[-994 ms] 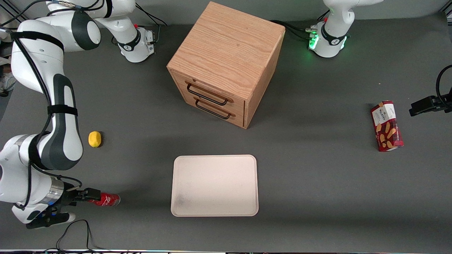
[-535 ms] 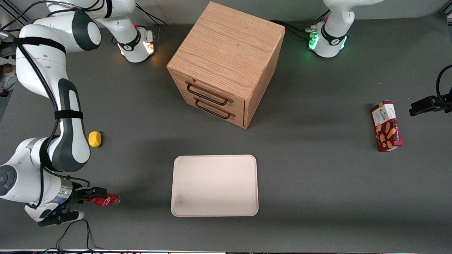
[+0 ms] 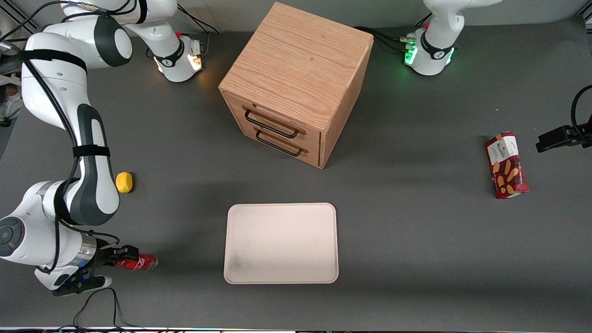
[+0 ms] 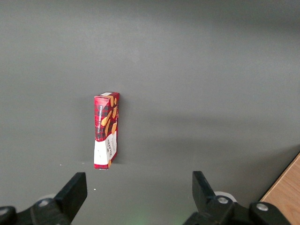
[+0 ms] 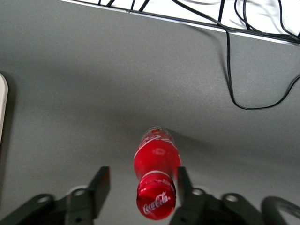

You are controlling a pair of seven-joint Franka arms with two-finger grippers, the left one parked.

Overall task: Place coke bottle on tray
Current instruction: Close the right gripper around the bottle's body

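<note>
The coke bottle (image 3: 141, 262) is small and red and stands upright on the grey table, toward the working arm's end, beside the tray and apart from it. The cream-white tray (image 3: 281, 206) lies flat near the front camera, with nothing on it. My right gripper (image 3: 124, 260) is well above the table at the bottle's cap end. In the right wrist view the gripper (image 5: 142, 174) is open. The bottle (image 5: 157, 171) stands between the fingers with its cap toward the camera, close to one finger (image 5: 183, 176). A sliver of the tray's rim (image 5: 2, 108) shows there.
A wooden two-drawer cabinet (image 3: 296, 83) stands farther from the front camera than the tray. A yellow lemon (image 3: 124, 181) lies by the working arm. A red biscuit box (image 3: 506, 165) lies toward the parked arm's end and shows in the left wrist view (image 4: 107, 130). Black cables (image 5: 234, 70) run along the table's edge.
The right arm's elbow has swung toward the tray and the gripper has slid a little farther along the bottle. The bottle has not moved.
</note>
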